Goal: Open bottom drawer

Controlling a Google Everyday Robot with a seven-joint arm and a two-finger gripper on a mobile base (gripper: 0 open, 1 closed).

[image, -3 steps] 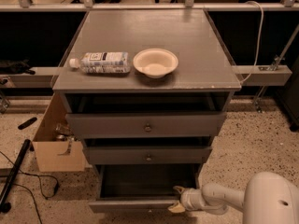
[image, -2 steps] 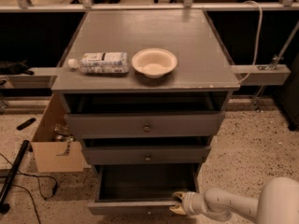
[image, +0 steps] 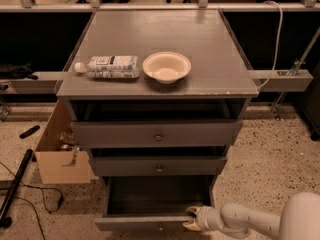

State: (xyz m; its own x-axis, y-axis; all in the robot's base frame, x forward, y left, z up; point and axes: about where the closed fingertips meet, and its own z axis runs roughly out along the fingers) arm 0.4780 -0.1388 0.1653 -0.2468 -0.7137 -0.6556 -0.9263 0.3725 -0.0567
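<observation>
In the camera view my gripper [image: 191, 219] sits low in the frame, at the right end of the bottom drawer's [image: 145, 222] front panel and touching it. I cannot tell whether it is clamped on the panel or loose. The drawer stands pulled out to my gripper's left, its dark inside open, much as it stood a second ago. My gripper has hardly shifted on the panel. My arm [image: 250, 220] still runs in from the right. Above my gripper are the middle drawer [image: 159, 166] and the top drawer [image: 158, 133], unchanged. Far above it, on the cabinet top [image: 220, 59], the bottle [image: 109, 66] lies beside the bowl [image: 166, 66], both unmoved.
</observation>
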